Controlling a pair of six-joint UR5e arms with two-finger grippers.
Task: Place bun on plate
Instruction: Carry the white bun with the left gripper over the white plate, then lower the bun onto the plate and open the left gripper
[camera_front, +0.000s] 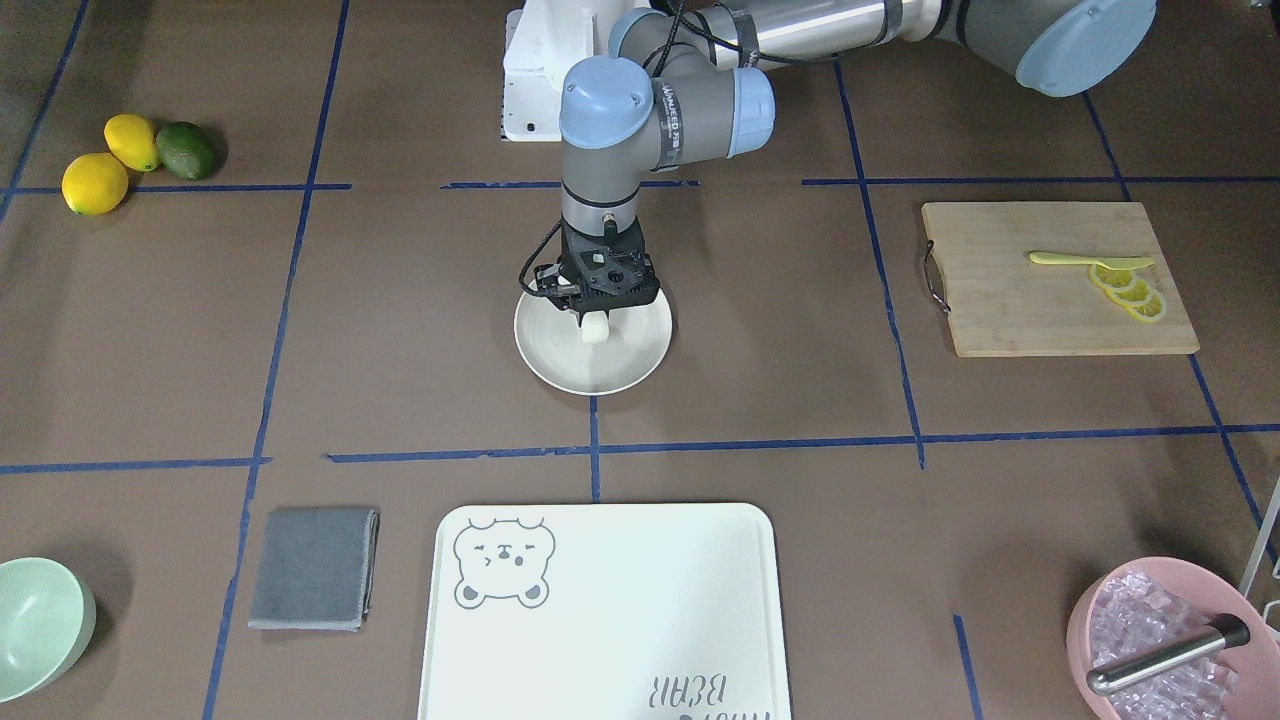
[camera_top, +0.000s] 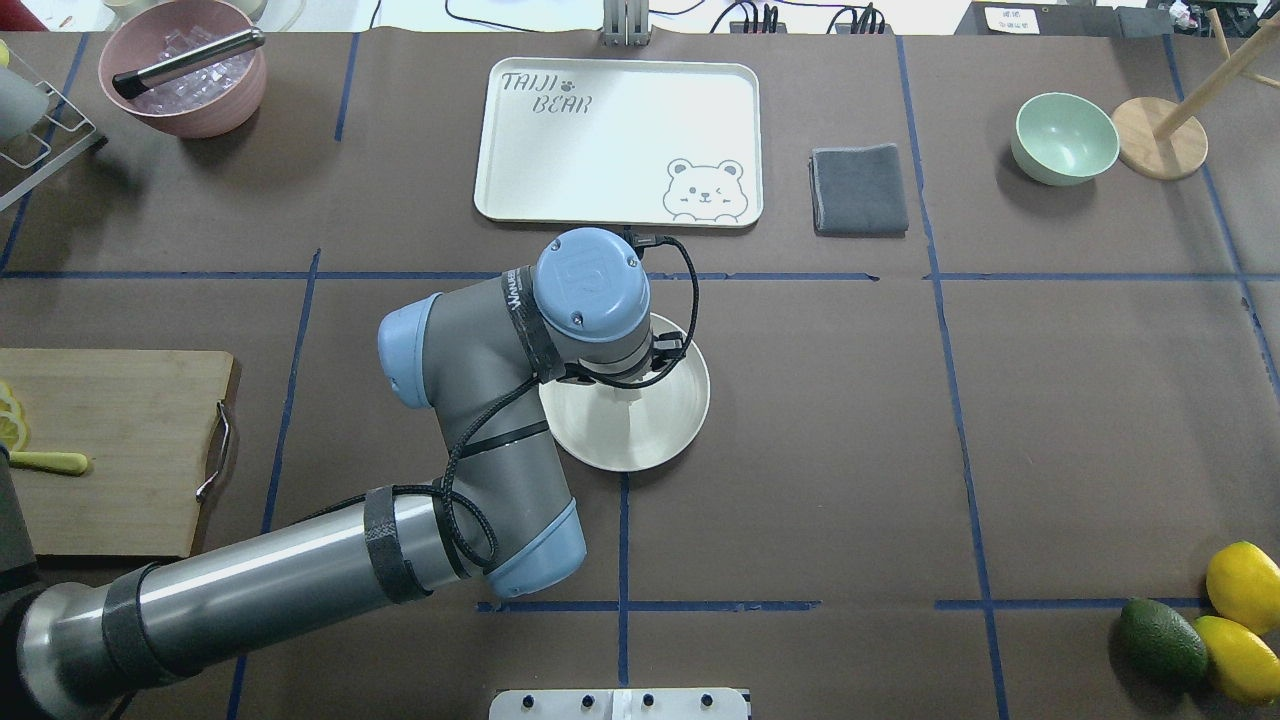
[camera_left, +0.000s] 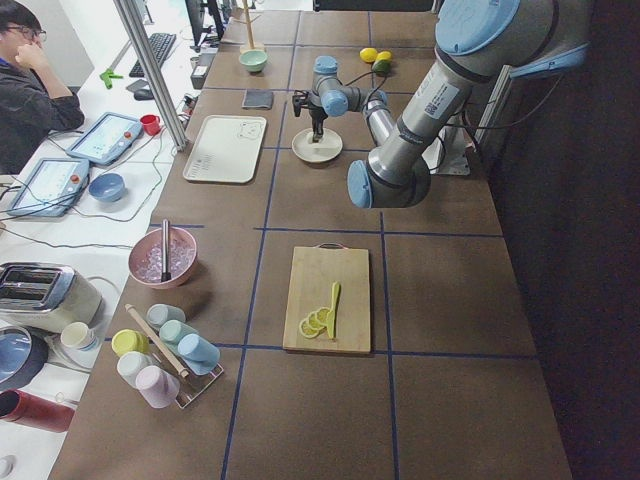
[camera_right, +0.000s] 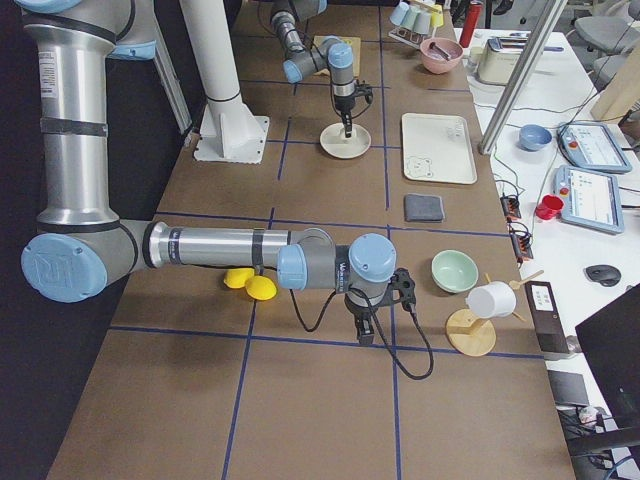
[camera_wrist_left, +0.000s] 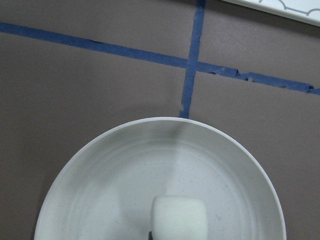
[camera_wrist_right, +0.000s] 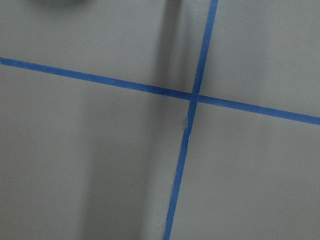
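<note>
The round cream plate (camera_front: 556, 362) lies at the table's middle. My left gripper (camera_front: 596, 322) hangs straight down over it, fingers shut on the small white bun (camera_front: 596, 329). The bun sits low over the plate's inner part; whether it touches the plate I cannot tell. In the left wrist view the bun (camera_wrist_left: 179, 218) shows at the bottom edge above the plate (camera_wrist_left: 125, 165). From overhead the wrist covers the gripper and part of the plate (camera_top: 640, 440). My right gripper (camera_right: 364, 335) shows only in the exterior right view, over bare table; open or shut I cannot tell.
A bear-print tray (camera_front: 620, 610) and a grey cloth (camera_front: 313, 568) lie beyond the plate. A green bowl (camera_front: 35, 625), a pink ice bowl (camera_front: 1160, 640), a cutting board (camera_front: 1040, 310) with lemon slices, and lemons (camera_front: 95, 183) sit near the edges.
</note>
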